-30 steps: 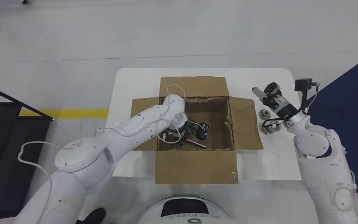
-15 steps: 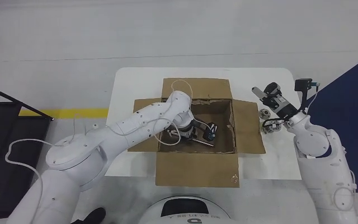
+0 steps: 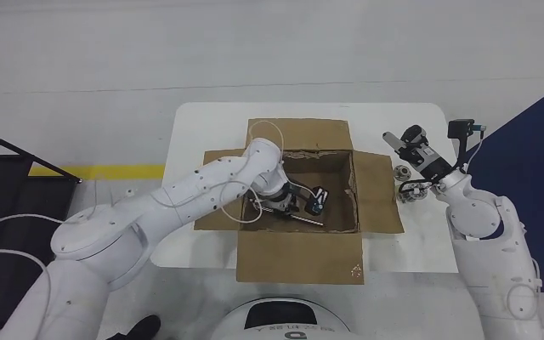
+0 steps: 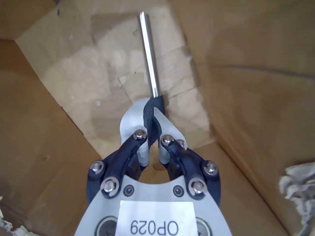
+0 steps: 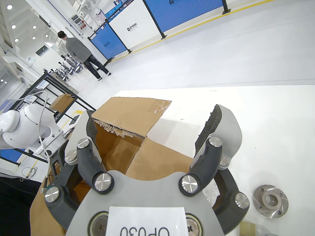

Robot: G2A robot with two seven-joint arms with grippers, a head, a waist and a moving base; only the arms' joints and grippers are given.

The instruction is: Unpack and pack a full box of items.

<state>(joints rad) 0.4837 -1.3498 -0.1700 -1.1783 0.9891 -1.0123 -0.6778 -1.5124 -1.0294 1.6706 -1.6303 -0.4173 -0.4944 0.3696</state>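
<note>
Cardboard box, brown corrugated, rectangular, standing open on a white table with all four flaps folded outward. Its edges are torn and its inner floor is scuffed and patchy.

Contents: left gripper, reaching inside the box, fingers closed on nothing, above a slim, straight, polished metal rod. The rod's long axis continues the line of the fingers, far tip pointing away from them. Whether the tip touches the cardboard cannot be told. Crumpled pale paper lies against an inner wall.

Beside the box's right flap: round silvery metal flange, flat on the table, with a centre bore and a ring of small holes.

Beyond the flange, above the table off the box's right side: right gripper, fingers spread wide, holding nothing.
</note>
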